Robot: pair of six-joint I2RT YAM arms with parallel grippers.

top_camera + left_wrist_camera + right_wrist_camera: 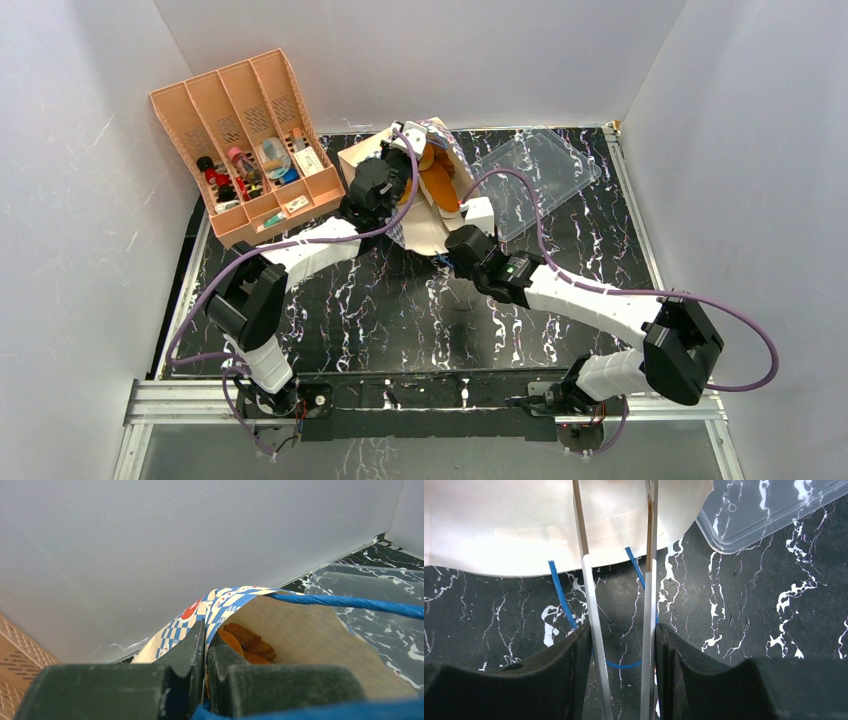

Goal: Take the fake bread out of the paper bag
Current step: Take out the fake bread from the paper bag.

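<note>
The paper bag (420, 232) lies at the back middle of the table with its mouth held open. My left gripper (405, 162) is shut on the bag's blue-and-white checkered rim (220, 605); in the left wrist view my left gripper (206, 640) pinches the paper between its jaws. Orange and brown fake bread (247, 640) lies inside the bag and also shows from above (440, 180). My right gripper (470, 228) is shut on metal tongs (591, 595); the two arms run from between its fingers (621, 635) to the bag (524, 525).
A clear plastic tray (540, 175) lies right of the bag; it shows too in the wrist views (769, 510) (380, 595). An orange slotted organiser (240, 110) with small items stands at the back left. A blue cord handle (559, 590) lies on the black marble table (400, 320).
</note>
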